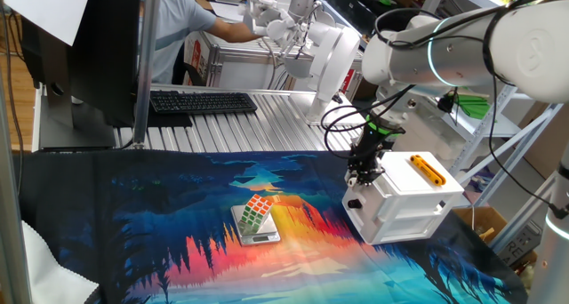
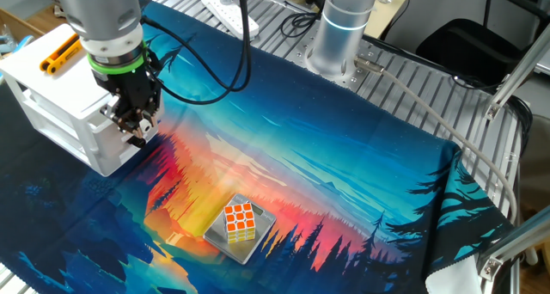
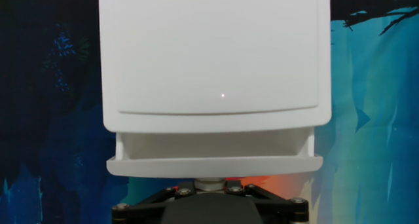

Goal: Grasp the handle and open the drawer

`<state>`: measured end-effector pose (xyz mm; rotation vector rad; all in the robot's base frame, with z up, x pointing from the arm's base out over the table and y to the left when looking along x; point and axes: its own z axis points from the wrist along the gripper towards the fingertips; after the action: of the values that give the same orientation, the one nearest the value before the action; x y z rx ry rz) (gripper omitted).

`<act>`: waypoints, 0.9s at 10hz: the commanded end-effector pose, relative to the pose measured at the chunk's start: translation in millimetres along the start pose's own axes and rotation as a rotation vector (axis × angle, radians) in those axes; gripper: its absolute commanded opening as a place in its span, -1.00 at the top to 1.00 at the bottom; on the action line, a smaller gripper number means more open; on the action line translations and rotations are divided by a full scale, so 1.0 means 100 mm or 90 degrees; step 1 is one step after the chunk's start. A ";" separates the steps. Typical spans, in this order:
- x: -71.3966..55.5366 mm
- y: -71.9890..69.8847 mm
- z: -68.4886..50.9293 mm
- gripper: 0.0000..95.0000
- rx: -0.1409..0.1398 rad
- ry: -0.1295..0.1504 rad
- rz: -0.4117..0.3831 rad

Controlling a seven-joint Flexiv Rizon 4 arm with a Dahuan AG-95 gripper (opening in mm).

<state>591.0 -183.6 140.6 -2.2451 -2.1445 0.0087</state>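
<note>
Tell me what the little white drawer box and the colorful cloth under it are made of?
The cabinet looks like smooth white plastic: the hand view shows a small light glint on its top. The drawer looks the same, plain and molded. The cloth seems to be printed fabric, since it drapes and wrinkles at the table edge, though I cannot tell which kind.

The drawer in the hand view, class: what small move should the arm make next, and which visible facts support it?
Probably a short further pull straight back from the cabinet. The hand view shows the upper drawer out only a little, a narrow strip of its inside exposed. The gripper sits at its front, where the handle is hidden, so a firm hold can't be confirmed.
</note>
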 end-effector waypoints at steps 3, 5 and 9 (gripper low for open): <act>0.02 -0.01 0.00 1.00 0.001 0.015 0.009; 0.05 -0.03 0.02 1.00 -0.001 0.011 0.011; 0.10 -0.04 -0.01 1.00 0.000 0.013 0.012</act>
<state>585.8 -171.6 141.3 -2.2581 -2.1116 -0.0132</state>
